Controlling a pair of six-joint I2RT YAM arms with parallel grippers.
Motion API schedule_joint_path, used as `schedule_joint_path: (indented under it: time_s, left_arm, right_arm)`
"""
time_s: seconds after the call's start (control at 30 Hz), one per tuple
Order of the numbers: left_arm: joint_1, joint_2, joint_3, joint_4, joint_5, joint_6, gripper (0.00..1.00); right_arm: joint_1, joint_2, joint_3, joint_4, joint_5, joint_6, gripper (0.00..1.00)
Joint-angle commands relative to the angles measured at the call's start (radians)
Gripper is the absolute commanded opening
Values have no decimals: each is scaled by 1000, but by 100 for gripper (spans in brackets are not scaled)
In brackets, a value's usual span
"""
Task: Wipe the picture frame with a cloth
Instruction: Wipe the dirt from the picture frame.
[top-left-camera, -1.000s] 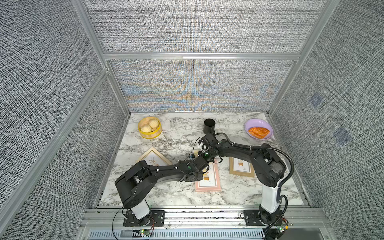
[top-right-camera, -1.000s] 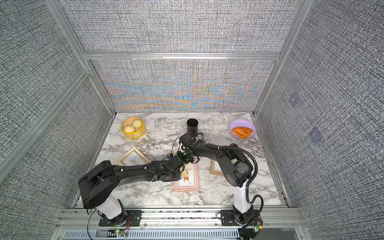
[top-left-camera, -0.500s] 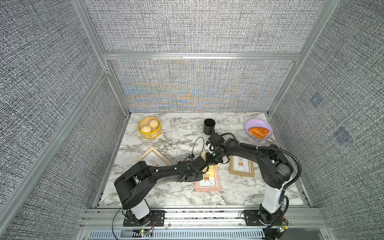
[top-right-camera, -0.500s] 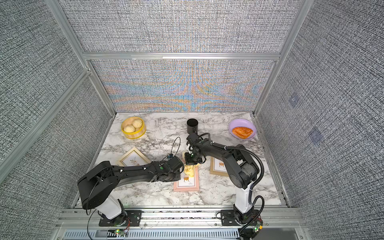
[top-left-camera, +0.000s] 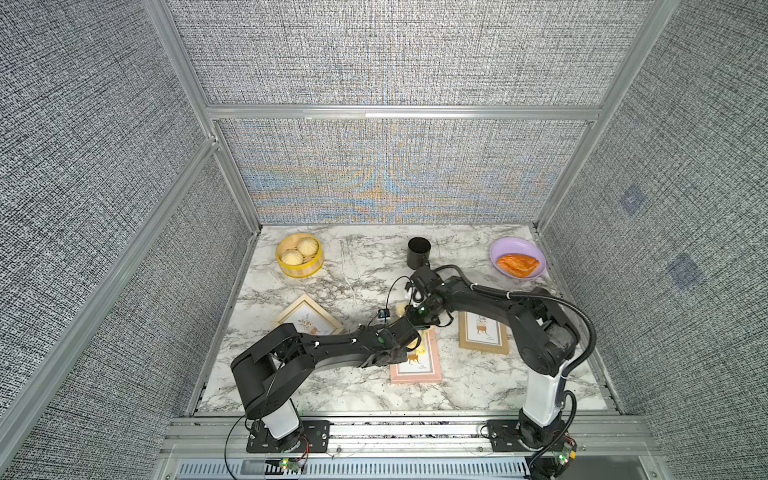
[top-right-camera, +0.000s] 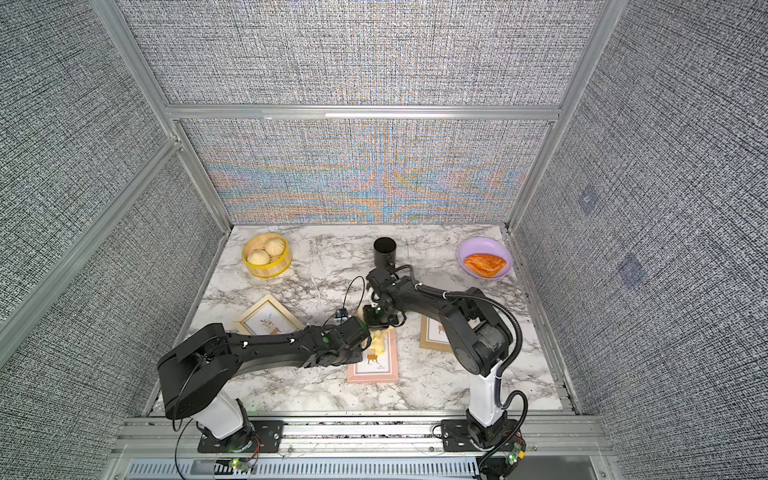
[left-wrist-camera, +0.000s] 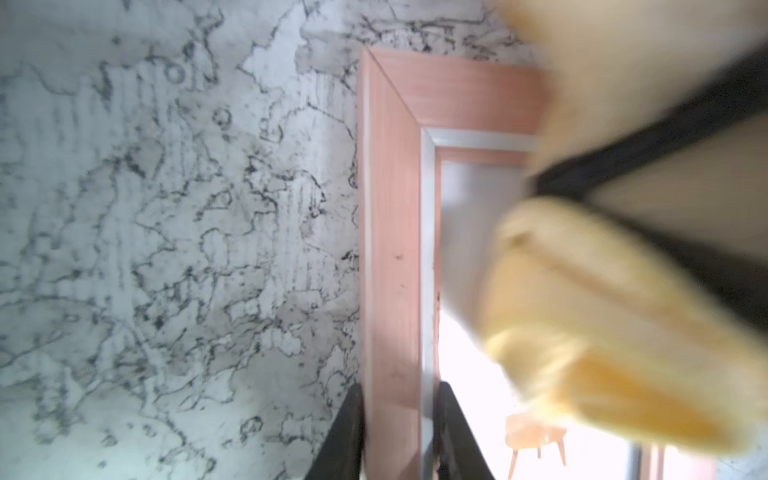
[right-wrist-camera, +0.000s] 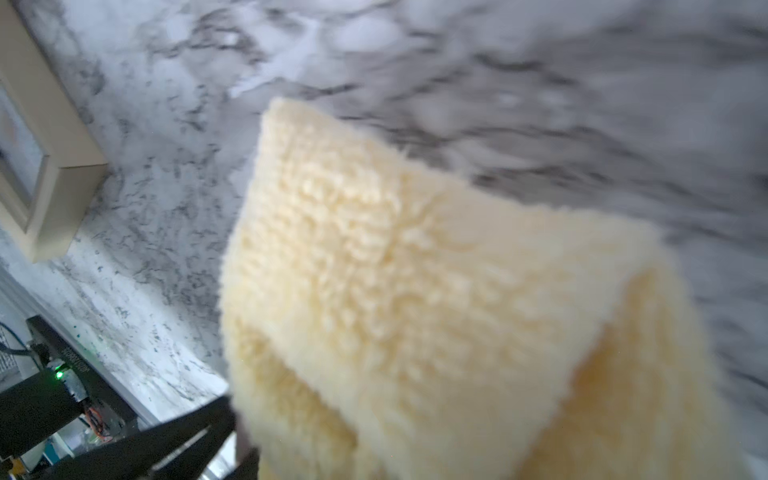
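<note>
A pink picture frame (top-left-camera: 419, 372) (top-right-camera: 374, 372) lies flat on the marble near the front middle. My left gripper (top-left-camera: 395, 360) (top-right-camera: 354, 358) is shut on the frame's left rail (left-wrist-camera: 390, 249); in the left wrist view that gripper (left-wrist-camera: 399, 401) has a black finger on each side of the rail. The pale yellow cloth (top-left-camera: 419, 341) (top-right-camera: 378, 338) (right-wrist-camera: 395, 270) hangs from my right gripper (top-left-camera: 415, 320) (top-right-camera: 374, 318) (right-wrist-camera: 239, 446), which is shut on it over the frame's far end. The cloth (left-wrist-camera: 602, 353) covers part of the glass.
A gold frame (top-left-camera: 305, 320) lies to the left and a wooden frame (top-left-camera: 482, 334) to the right. At the back stand a steamer basket of buns (top-left-camera: 299, 255), a black cup (top-left-camera: 418, 252) and a purple plate (top-left-camera: 517, 249) with an orange pastry.
The right gripper has swung sideways with the cloth over the pink frame's far end, first right, then back a little. The left arm has stayed where it was.
</note>
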Motion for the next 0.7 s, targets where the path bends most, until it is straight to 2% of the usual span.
schedule_joint_path:
  time_s: [0.0,0.1,0.2,0.3,0.47,0.67]
  left_arm:
    - [-4,87,-52,-409,222,13,0]
    - [-7,96,-51,-400,230,14,0]
    - [-7,106,-47,-389,240,17,0]
    - [-7,117,-37,-390,245,18,0]
    - [-6,128,-37,-388,251,8,0]
    - [-7,138,-43,-376,263,10,0]
  right_arm:
    - [-79,-46,-65,-59,43,-39,0]
    - [-96,-40,-60,-99,5,-99,0]
    - [-57,-24,-45,-133,-18,-132,0]
    - [2,-47,-77,-176,17,-129,0]
    - [105,-150,-277,-213,83,-36,0]
    - [206,-246,-478,-165,69,104,0]
